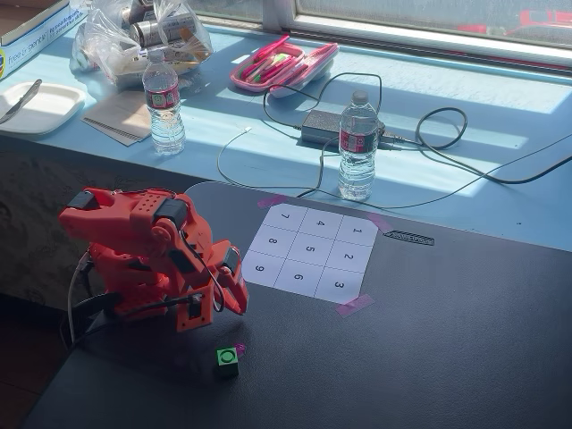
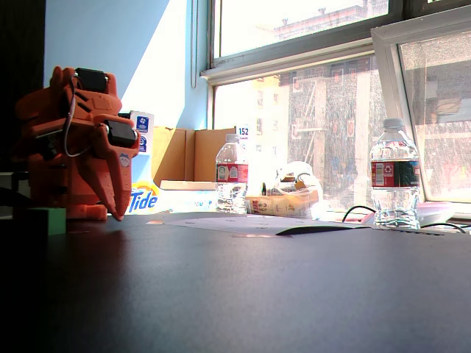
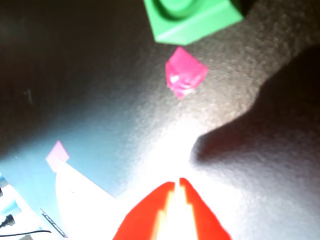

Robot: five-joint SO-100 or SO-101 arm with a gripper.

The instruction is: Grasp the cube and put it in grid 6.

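The red arm [image 1: 143,259] sits folded low on the dark surface [image 1: 429,340], its pincer [image 1: 239,308] pointing down with the tips nearly together and nothing between them; the wrist view shows only a thin slit between the two red fingers [image 3: 145,215]. The green cube [image 1: 228,359] rests on the surface just in front of the pincer, apart from it, beside a small pink tape scrap [image 3: 185,77]. The numbered paper grid [image 1: 311,253] lies further back, well apart from the cube.

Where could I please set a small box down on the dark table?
The dark table is bare right of the numbered grid sheet and past the green cube. The blue ledge is crowded: water bottles, cables.
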